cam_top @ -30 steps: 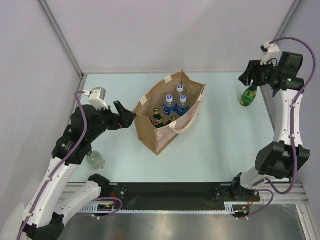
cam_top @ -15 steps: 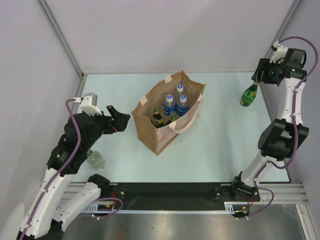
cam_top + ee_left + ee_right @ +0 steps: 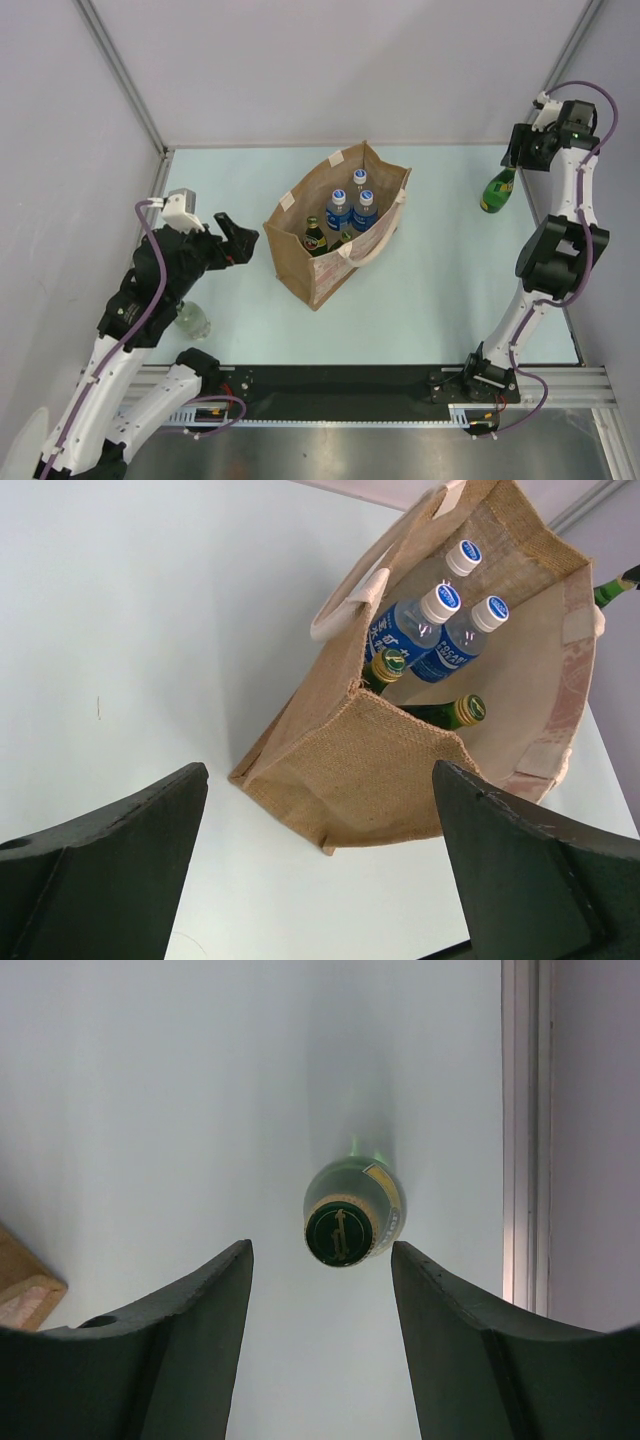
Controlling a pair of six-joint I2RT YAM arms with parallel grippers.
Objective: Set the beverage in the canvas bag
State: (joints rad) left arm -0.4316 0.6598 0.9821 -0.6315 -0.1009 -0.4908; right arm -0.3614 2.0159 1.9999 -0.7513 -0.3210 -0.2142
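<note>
The right gripper (image 3: pixel 319 1250) is partly open and holds nothing. Its two dark fingers (image 3: pixel 190 1330) flank bare air, and directly beneath the gap, clear of both, a green glass bottle (image 3: pixel 345 1222) stands upright on the pale table (image 3: pixel 150 1110), its dark cap facing the wrist camera. Seen from above, the bottle stands right under this gripper near the table's right edge, well apart from the canvas bag (image 3: pixel 330 272) at the middle. The left gripper (image 3: pixel 318 770) is spread wide and empty, held off the table with the bag just ahead of its fingertips and not touching it. The bag stands upright with its mouth open, a cream handle (image 3: pixel 350 590) arching over the rim to the gripper's left. Inside, farthest from this gripper, three blue-labelled bottles (image 3: pixel 415 630) with white caps stand together. Nearer are two gold-capped green bottles (image 3: pixel 440 715), one of them tilted. Behind the left gripper, beside its arm, a clear bottle (image 3: pixel 192 322) rests on the table, partly hidden.
</note>
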